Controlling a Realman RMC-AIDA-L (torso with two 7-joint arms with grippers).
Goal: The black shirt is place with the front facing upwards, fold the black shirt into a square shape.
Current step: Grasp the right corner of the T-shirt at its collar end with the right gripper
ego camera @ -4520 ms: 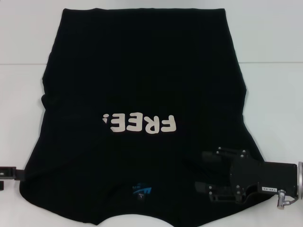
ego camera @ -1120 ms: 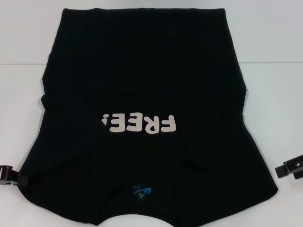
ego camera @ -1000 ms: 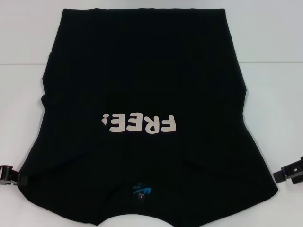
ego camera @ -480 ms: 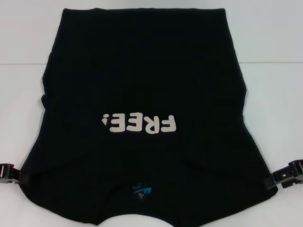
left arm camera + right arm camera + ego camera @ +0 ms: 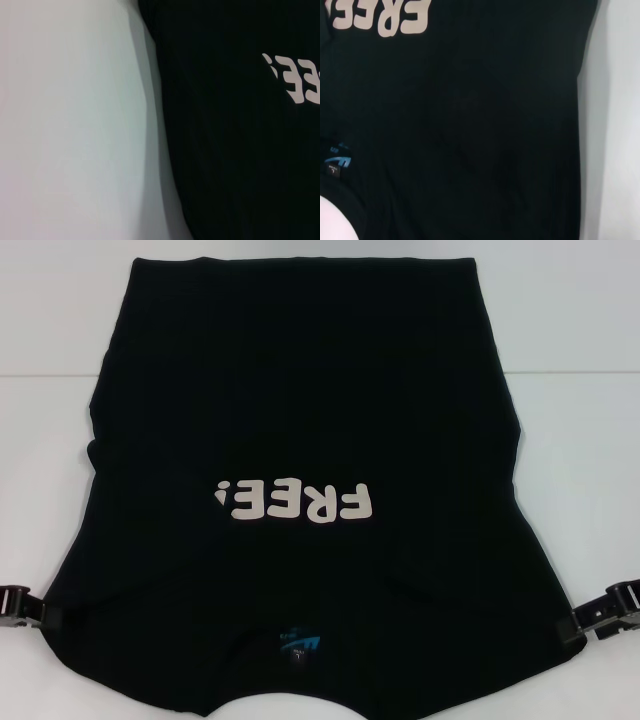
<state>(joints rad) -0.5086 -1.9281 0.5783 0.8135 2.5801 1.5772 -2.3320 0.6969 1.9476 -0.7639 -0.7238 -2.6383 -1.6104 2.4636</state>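
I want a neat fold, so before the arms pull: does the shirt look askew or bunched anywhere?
Mostly flat, print up. The shirt has both sleeves already tucked in, and faint creases run near the collar label. Its left edge bulges unevenly. The left end effector and right end effector sit at its near corners. Nothing else looks odd.

I count one black shirt [image 5: 300,440], spread over one white table [image 5: 580,440]. On the shirt there is one line of white lettering [image 5: 295,502], made up of four letters and one exclamation mark. There is one small blue neck label [image 5: 298,645]. I have two grippers in sight: my left gripper [image 5: 22,600] at the shirt's left edge, and my right gripper [image 5: 605,615] at its right edge. Each wrist camera shows the same single shirt and the same single table.
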